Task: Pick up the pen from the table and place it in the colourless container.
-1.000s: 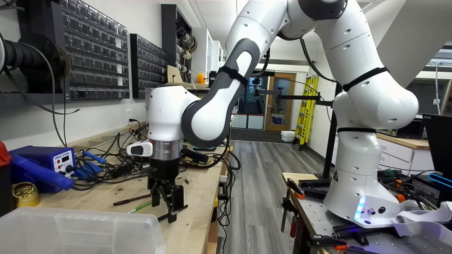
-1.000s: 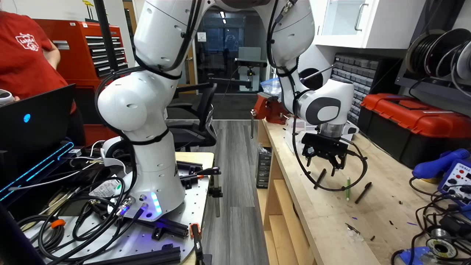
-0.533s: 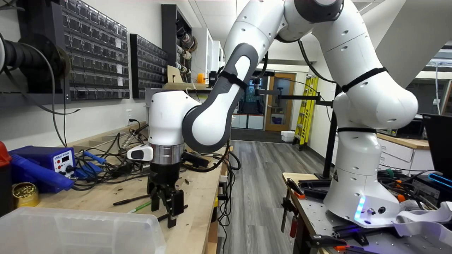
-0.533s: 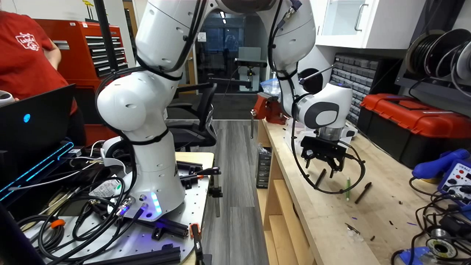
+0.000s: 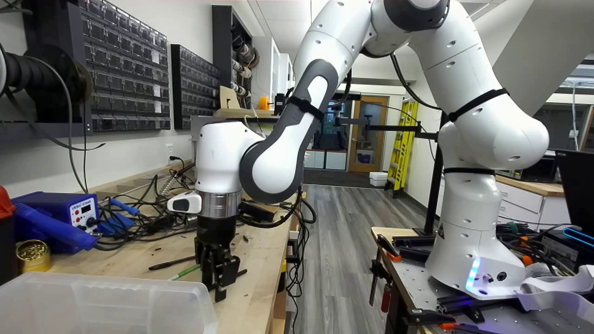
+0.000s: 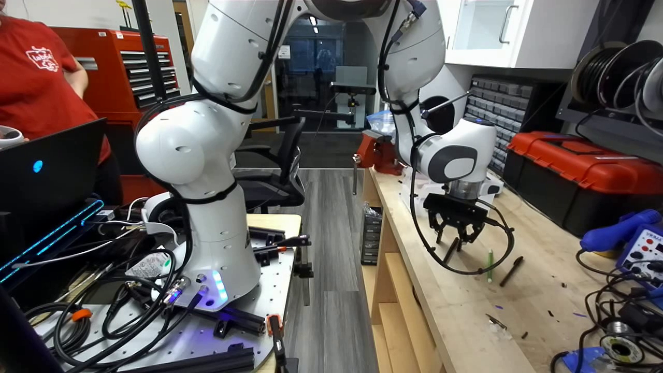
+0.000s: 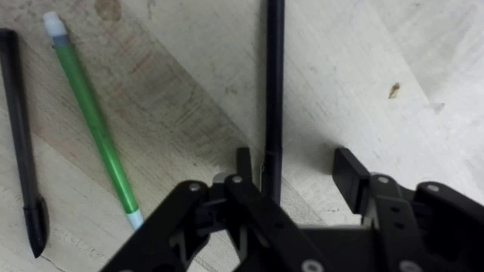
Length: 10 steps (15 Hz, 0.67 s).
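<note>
A dark pen (image 7: pixel 275 83) lies on the table between my gripper's fingers in the wrist view; it also shows in both exterior views (image 5: pixel 242 272) (image 6: pixel 451 249). My gripper (image 7: pixel 295 170) is down low around it, its jaws partly closed but apart. The left finger (image 7: pixel 244 162) is close beside the pen; the right finger (image 7: pixel 348 179) stands well away from it. The pen's near end is hidden by the gripper. The colourless container (image 5: pixel 106 301) is at the lower left of an exterior view; part of it shows behind the arm in an exterior view (image 6: pixel 411 194).
A green pencil-like pen (image 7: pixel 94 117) and another black pen (image 7: pixel 20 124) lie left of the gripper in the wrist view. A yellow tin (image 5: pixel 33 256), a blue soldering station (image 5: pixel 69 218) and tangled cables stand along the wall. A red and black toolbox (image 6: pixel 590 181) is behind.
My gripper has moved down slightly toward the table, and its fingers have drawn closer together around the dark pen. The pens and the container have not moved.
</note>
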Each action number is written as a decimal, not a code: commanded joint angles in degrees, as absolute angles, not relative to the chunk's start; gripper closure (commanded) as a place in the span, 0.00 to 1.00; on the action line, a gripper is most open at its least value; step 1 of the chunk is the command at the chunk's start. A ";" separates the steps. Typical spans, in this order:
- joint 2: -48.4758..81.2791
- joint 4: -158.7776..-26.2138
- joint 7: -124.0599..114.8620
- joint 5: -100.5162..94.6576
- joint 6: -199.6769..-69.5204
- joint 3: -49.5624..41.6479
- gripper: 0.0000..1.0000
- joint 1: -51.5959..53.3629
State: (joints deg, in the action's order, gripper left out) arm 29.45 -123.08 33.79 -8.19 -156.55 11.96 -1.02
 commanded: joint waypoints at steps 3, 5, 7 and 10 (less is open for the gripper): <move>29.35 -122.95 35.36 -7.26 -157.29 13.61 0.85 -2.75; 29.25 -122.53 34.52 -7.29 -156.27 13.33 0.98 -2.30; 29.03 -122.21 33.16 -6.99 -155.34 13.06 1.00 -1.73; 27.69 -121.80 28.53 -5.45 -153.13 12.54 0.97 -0.42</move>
